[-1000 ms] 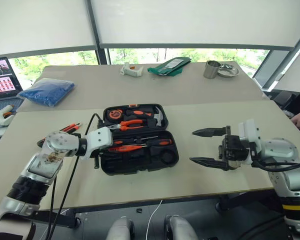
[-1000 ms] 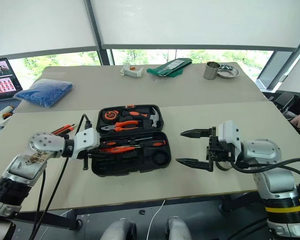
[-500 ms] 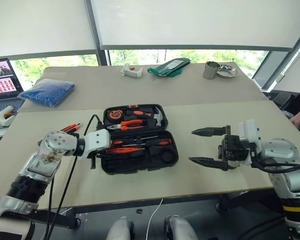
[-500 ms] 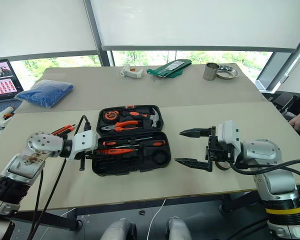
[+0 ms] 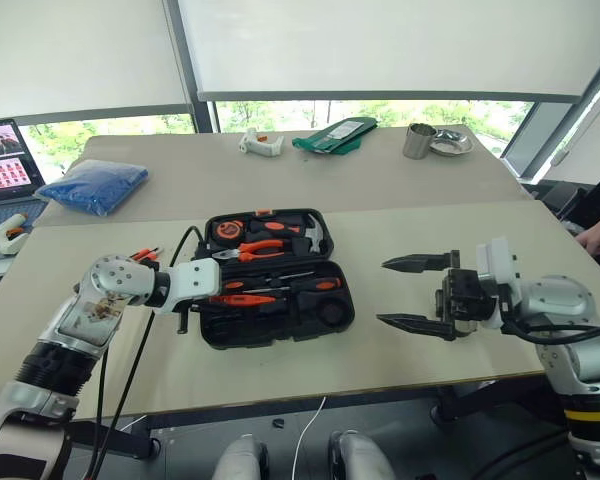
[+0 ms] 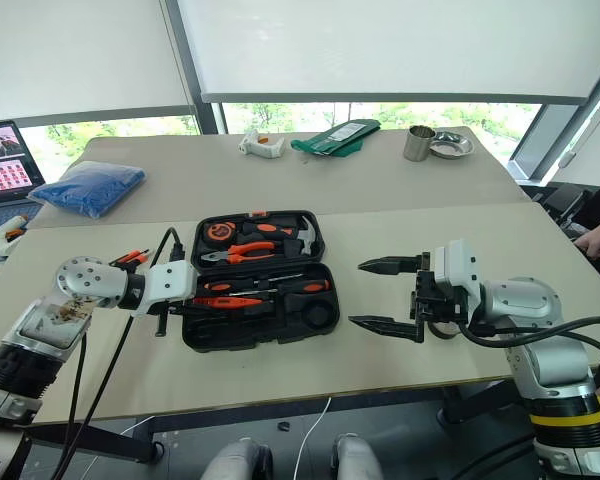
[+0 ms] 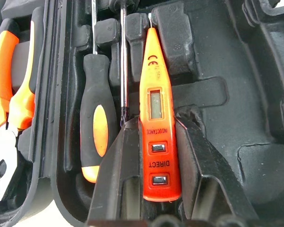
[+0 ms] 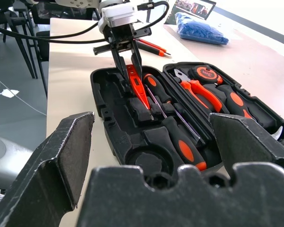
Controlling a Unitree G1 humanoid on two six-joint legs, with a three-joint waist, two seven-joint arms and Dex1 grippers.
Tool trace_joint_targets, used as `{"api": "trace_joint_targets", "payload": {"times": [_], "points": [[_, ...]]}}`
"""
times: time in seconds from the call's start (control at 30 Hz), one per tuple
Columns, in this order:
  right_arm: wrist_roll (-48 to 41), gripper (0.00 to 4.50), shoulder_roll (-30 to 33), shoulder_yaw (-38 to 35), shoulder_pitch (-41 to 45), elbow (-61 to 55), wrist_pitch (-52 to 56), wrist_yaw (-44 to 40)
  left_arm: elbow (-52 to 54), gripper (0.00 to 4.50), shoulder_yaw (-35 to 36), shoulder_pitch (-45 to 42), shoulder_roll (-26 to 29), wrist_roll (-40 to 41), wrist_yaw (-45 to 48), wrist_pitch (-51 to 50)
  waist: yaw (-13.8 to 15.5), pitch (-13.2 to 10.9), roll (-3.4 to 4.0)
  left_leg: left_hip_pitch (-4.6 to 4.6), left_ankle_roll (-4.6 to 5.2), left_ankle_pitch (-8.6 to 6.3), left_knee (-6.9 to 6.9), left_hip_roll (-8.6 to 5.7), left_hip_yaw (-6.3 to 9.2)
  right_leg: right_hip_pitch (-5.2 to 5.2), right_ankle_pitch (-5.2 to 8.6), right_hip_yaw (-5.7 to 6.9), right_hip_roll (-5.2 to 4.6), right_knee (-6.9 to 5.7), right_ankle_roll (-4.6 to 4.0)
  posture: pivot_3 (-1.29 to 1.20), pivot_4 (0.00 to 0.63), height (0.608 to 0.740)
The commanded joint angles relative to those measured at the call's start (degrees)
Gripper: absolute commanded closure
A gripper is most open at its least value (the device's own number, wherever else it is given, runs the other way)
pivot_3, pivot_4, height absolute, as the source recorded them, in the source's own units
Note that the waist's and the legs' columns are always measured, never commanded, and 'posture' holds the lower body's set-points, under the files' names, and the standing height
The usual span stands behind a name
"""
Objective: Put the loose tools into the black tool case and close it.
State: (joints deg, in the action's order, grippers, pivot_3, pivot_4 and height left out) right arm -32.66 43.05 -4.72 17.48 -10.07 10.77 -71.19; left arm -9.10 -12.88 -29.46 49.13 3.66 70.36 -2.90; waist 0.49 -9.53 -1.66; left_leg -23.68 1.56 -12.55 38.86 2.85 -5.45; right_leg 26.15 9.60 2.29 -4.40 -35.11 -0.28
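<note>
**Tester pen going into the case**

Left end effector (image 7: 149,189) clenched on the orange tester pen (image 7: 154,113), held low over a recess in the open black case (image 5: 325,325) on the tabletop (image 5: 400,225). Right end effector (image 5: 415,293) spread wide, empty, beside the case. Next: seat pen, let go, fetch remaining tools (image 5: 140,255) at the left.

The tool case (image 5: 280,325) is black, its tools orange and black. The tester pen (image 7: 156,118) is all orange. A blue cloth bundle (image 5: 92,184) lies far left, a green pouch (image 5: 335,133) far.
</note>
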Motion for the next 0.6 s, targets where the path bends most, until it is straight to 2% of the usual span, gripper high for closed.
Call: {"api": "trace_joint_targets", "payload": {"times": [0.03, 0.13, 0.2, 0.23, 0.4, 0.6], "points": [[-0.2, 0.00, -0.2, -0.3, 1.1, -0.4, -0.4, -0.4, -2.4, 4.00, -0.2, 2.0, 0.8, -0.8, 1.2, -2.6, -0.1, 0.0, 0.00, 0.02, 0.00, 0.00, 0.00, 0.00, 0.00, 0.00, 0.00, -0.01, 0.00, -0.01, -0.01, 0.00, 0.150, 0.740], [0.0, 0.00, -0.4, -0.1, 1.5, 0.2, -0.7, -0.5, -1.6, 4.00, 0.6, 2.5, 0.8, 0.8, 1.7, -5.4, -0.4, 0.0, 0.00, 0.05, 0.00, 0.00, 0.00, 0.01, 0.01, 0.00, 0.00, -0.02, 0.01, -0.03, 0.00, 0.00, 0.150, 0.740], [0.1, 0.00, -0.6, 0.1, 1.7, 0.6, -0.9, -0.5, -2.1, 3.00, 1.2, 2.2, 0.3, -0.4, -1.2, -4.4, -0.5, 0.0, 0.00, 0.06, 0.00, 0.00, -0.01, 0.01, 0.01, 0.00, 0.00, -0.03, 0.02, -0.05, 0.00, 0.00, 0.150, 0.740], [0.2, 0.00, -0.6, 0.1, 1.8, 0.7, -0.9, -0.5, -2.1, 2.88, 1.2, 2.0, 0.3, -0.7, -1.5, -4.3, -0.5, 0.0, 0.00, 0.06, 0.00, 0.00, -0.01, 0.02, 0.02, 0.00, 0.00, -0.03, 0.03, -0.05, 0.00, 0.00, 0.150, 0.740], [0.5, 0.00, -0.9, 0.3, 2.3, 1.3, -1.4, -0.6, -2.7, 1.16, 3.5, 0.1, 0.1, 2.2, 0.1, 2.5, -0.4, 0.0, 0.00, 0.04, -0.01, 0.00, 0.00, 0.02, 0.01, 0.01, 0.00, -0.03, 0.02, -0.05, 0.00, 0.00, 0.150, 0.740], [1.0, 0.00, -1.2, 0.5, 3.6, 3.0, -2.0, -1.2, -1.5, 1.16, 8.7, -0.4, -2.5, 10.1, 1.4, -0.8, 0.0, 0.0, -0.01, -0.12, 0.00, 0.00, 0.01, -0.02, -0.03, 0.05, -0.10, -0.01, -0.02, 0.04, 0.15, 0.00, 0.150, 0.740]]}}
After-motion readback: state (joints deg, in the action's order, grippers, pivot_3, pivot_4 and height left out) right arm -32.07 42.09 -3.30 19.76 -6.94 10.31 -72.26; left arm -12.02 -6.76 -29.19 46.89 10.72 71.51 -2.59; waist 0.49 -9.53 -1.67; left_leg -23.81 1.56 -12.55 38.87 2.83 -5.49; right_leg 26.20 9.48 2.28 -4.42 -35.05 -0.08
